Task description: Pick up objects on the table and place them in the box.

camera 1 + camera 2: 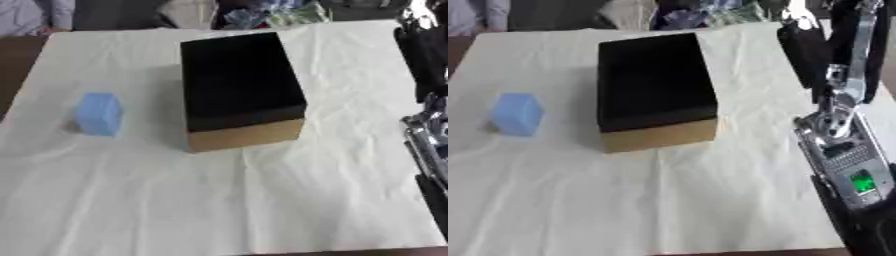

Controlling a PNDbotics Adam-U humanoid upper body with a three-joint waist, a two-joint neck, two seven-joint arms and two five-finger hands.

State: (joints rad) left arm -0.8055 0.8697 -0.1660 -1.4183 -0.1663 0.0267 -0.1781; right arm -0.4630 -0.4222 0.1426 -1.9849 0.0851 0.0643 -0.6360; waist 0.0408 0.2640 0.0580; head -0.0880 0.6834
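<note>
A light blue block stands on the white cloth at the left. In the middle sits the box, open at the top, dark inside, with a tan cardboard front wall. My right arm rises along the right edge, its silver forearm carrying a small green display. Above it my black right hand hangs to the right of the box, apart from it and above the cloth. Nothing shows in that hand. My left hand is out of sight.
The white cloth covers the table and is creased, with brown table edge showing at the left. Clutter and a person's clothing line the far edge behind the box.
</note>
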